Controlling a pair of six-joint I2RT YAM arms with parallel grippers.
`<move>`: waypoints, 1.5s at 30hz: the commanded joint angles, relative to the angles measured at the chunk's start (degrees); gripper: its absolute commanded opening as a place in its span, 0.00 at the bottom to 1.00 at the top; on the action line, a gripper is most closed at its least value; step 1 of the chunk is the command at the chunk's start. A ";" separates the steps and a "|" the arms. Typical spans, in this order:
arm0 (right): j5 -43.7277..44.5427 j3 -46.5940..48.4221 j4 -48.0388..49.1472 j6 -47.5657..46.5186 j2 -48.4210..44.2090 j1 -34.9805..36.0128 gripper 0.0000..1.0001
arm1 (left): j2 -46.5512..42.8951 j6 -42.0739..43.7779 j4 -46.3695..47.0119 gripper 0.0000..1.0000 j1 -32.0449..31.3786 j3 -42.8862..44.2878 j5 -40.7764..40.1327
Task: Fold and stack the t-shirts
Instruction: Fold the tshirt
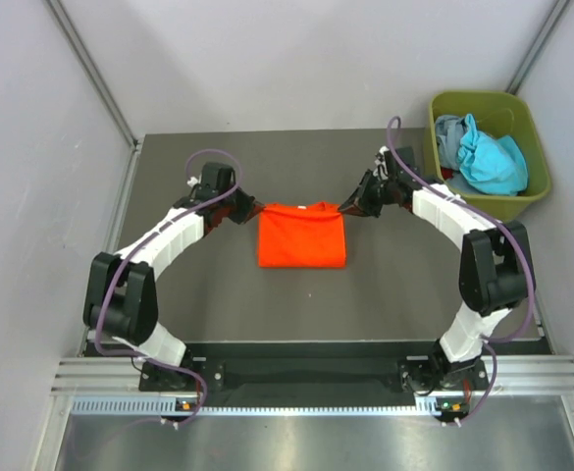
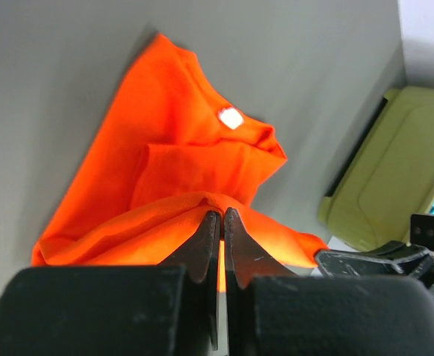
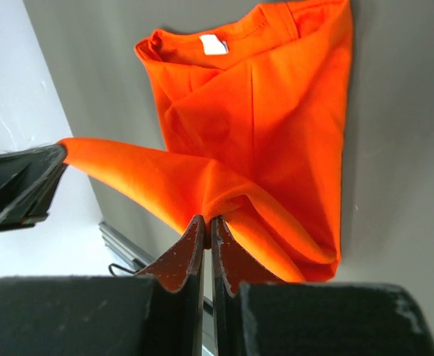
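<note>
Item: orange t-shirt [image 1: 302, 235], lying near the middle of the dark grey table [image 1: 218, 304], partly folded into a rough square with its neck toward the far edge. The white neck label [image 2: 231, 117] is facing up. Left hand [image 2: 222, 215]: jaws are pressing together on a fold of the orange cloth at the shirt's far left corner, with only a thin slit showing between them. Right hand [image 3: 205, 220]: jaws are likewise pinching the orange cloth at the far right corner, nearly touching each other. A band of the cloth is stretching between the two hands, raised a little above the rest of the shirt, which is resting flat on the table. Both arms are reaching inward from the near edge toward the shirt's far side. Item: olive-green bin [image 1: 537, 182], standing at the far right corner of the table, well apart from the orange shirt. Inside it a teal-blue t-shirt [image 1: 493, 162] is lying crumpled, with a grey t-shirt [image 1: 450, 135] bunched just to its left.
</note>
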 commanded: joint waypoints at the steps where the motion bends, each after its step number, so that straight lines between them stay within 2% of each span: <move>1: -3.21 4.17 1.46 -0.99 2.44 -1.09 0.00 | 2.39 2.04 4.39 0.00 1.67 2.49 2.67; 12: -4.09 7.16 2.25 -0.63 6.66 -3.11 0.00 | 13.46 7.49 4.22 0.00 3.17 11.89 9.97; 29: -8.40 17.44 3.57 -0.46 19.75 -5.75 0.03 | 26.12 6.97 5.01 0.00 7.56 19.81 14.63; 38: -8.58 22.09 3.48 -0.72 24.33 -6.80 0.04 | 28.76 7.67 5.88 0.00 8.79 20.51 13.84; 45: -8.92 25.43 3.48 -0.55 28.37 -6.98 0.09 | 30.96 7.49 6.76 0.00 9.85 21.83 13.93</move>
